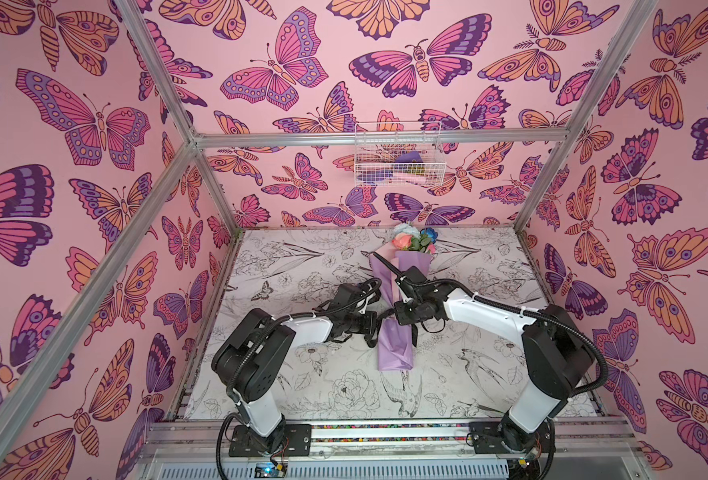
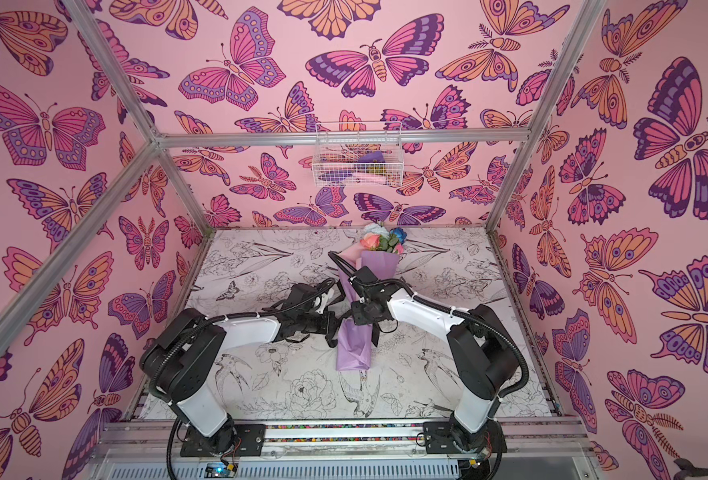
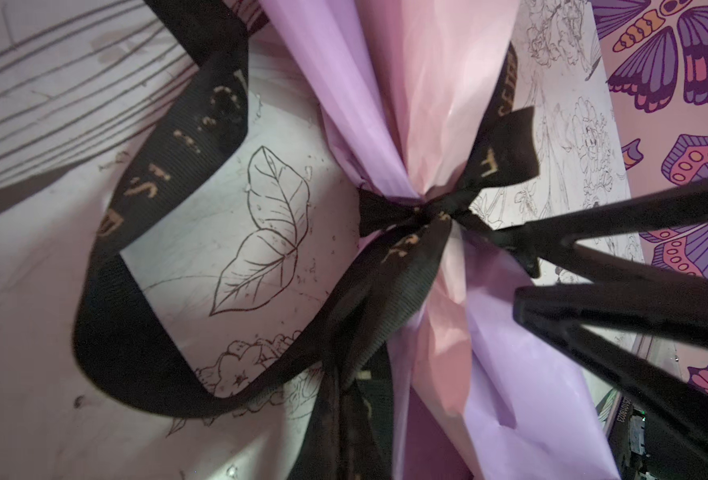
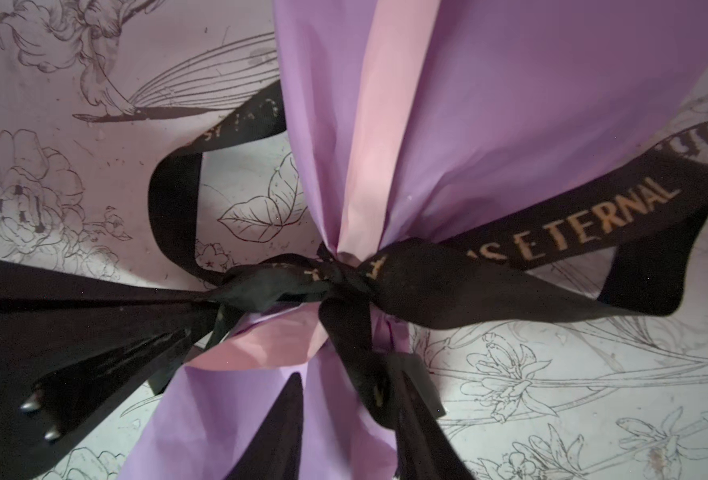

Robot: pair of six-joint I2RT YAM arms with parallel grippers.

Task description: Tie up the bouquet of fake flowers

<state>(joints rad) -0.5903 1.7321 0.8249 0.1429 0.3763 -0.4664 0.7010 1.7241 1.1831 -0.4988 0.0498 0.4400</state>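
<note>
The left gripper [image 4: 208, 307] has its fingers [image 4: 136, 345] pressed together on 1 crumpled strand of the black grosgrain ribbon with gold lettering [image 4: 551, 245], just beside the knot [image 4: 335, 276]. The right gripper [image 4: 356, 370] has its 2 fingers [image 4: 281, 432] spread, straddling the lilac paper [image 4: 327, 436] beside the knot. 1 ribbon tail lies against 1 of them, not pinched.

The knot cinches the waist of the 1 bouquet of fake flowers [image 1: 391, 349], wrapped in lilac and pink paper, and the ribbon curves away on both sides of it.

In both top views the bouquet lies at the centre of the frame on the white tabletop with black line drawings [image 1: 302, 270]. Its peach-pink, pale blue-white and deep blue blooms [image 2: 371, 240] point toward the upper edge. The left arm [image 1: 314, 328] and right arm [image 1: 468, 307] meet over its waist.

In the upper centre, 1 white wire basket [image 1: 358, 158] hangs on the pink butterfly wall [image 1: 302, 83]. It holds purple and pink items too small to name.
</note>
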